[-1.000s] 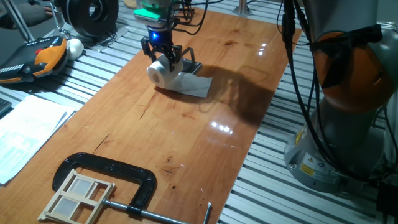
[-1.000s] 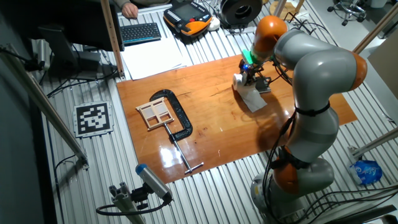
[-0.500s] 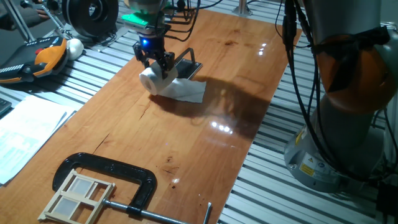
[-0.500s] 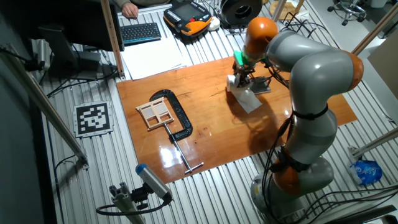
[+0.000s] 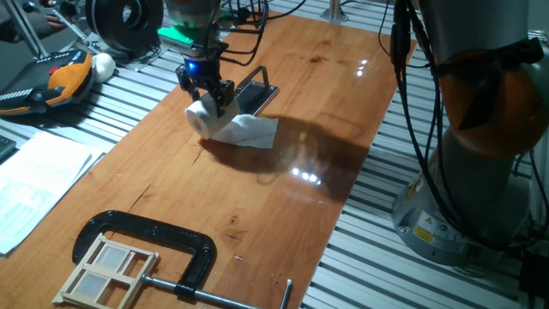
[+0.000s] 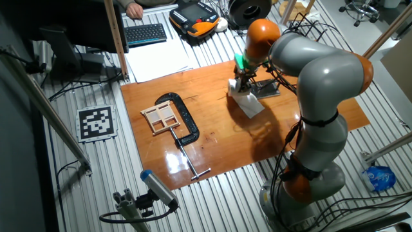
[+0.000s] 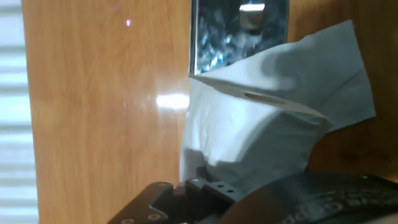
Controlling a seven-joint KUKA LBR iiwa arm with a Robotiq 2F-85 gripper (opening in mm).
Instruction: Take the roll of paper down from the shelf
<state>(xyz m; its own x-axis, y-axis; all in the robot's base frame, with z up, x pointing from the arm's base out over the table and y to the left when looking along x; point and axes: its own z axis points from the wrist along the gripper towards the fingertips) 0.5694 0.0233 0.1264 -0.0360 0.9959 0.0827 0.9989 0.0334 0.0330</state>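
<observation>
One hand [image 5: 208,88] is clamping the roll of paper [image 5: 202,116], which is sitting just beside the shelf [image 5: 254,89], low over the desk [image 5: 283,163]. You are aiming to lower it gently, keeping the trailing sheet [image 5: 250,130] from snagging the plate's edge before releasing.

No words, brands or numbers can be read, except part of the word "Gripper" on the hand. A black-and-white square marker pattern [image 6: 96,122] lies at the left of the other fixed view. Printed sheets [image 5: 34,184] at the left edge carry illegible print.
</observation>
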